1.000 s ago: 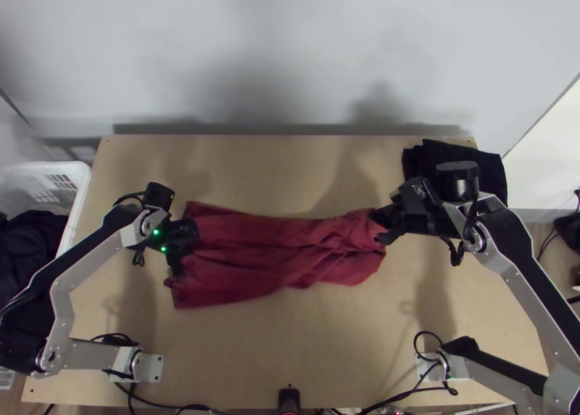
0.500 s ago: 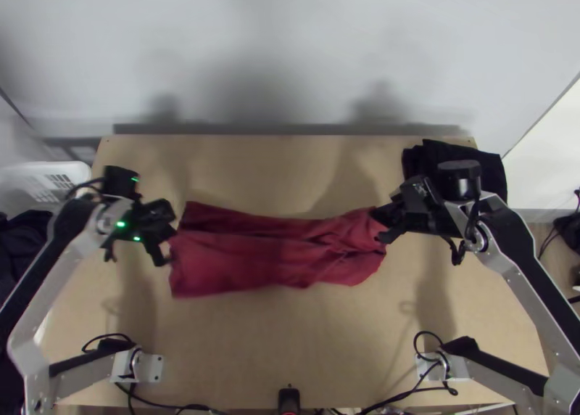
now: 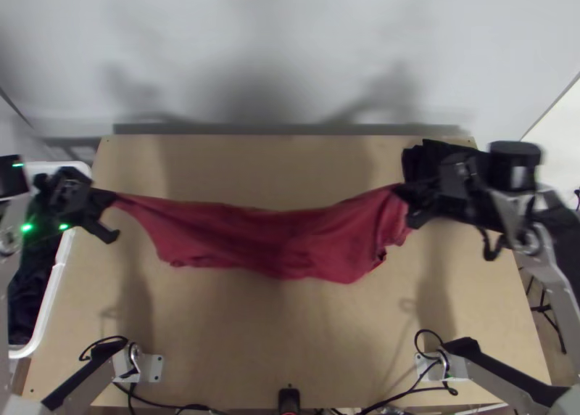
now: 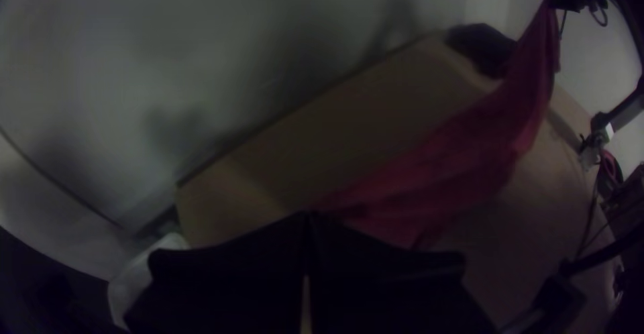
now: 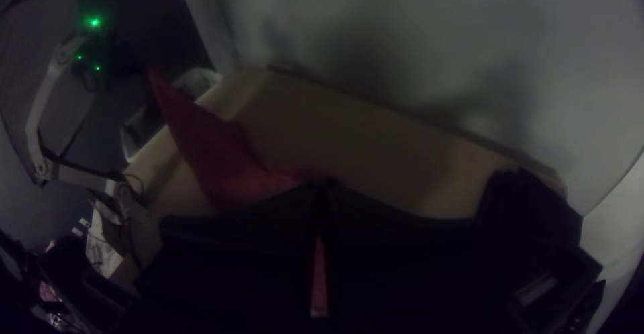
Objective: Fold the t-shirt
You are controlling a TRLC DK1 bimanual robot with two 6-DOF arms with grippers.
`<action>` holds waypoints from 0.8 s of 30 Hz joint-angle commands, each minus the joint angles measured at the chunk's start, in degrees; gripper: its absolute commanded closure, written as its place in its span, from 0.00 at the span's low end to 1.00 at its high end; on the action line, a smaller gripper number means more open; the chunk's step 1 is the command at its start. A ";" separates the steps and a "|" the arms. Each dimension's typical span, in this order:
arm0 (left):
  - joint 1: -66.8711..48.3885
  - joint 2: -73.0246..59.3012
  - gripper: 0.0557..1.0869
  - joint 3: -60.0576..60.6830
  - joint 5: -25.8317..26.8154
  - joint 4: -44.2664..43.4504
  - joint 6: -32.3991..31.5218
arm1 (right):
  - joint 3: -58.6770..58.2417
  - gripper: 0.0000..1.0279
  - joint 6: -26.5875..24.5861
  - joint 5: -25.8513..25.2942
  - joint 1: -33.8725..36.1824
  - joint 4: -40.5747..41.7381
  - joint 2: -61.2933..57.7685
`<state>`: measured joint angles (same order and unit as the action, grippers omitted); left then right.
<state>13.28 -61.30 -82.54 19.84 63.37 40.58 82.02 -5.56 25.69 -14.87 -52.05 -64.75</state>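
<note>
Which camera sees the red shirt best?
The top view, because the shirt shows nearly end to end. The left wrist view shows it running off slantwise; the right wrist view, narrowing toward the left gripper.

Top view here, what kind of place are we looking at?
Likely a robotics lab or test station for handling cloth: a left arm and a right arm mounted at a wooden table, a red t-shirt stretched between them, a white basket alongside.
</note>
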 commanded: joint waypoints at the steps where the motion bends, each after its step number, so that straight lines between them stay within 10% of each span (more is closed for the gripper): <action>1: 4.48 6.28 0.96 -4.47 1.70 -0.53 -6.04 | 9.65 0.97 0.46 0.06 2.39 -5.25 3.76; 13: 5.35 18.67 0.96 -9.48 1.79 -12.66 -18.25 | 26.88 0.97 3.01 0.06 8.02 -4.64 10.96; 24: 2.54 38.27 0.96 -0.87 1.96 -15.65 -26.43 | 17.74 0.97 8.81 3.22 12.41 -1.03 25.20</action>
<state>16.36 -32.71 -86.04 21.89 47.35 17.50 104.86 -0.10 26.44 -5.52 -54.06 -47.64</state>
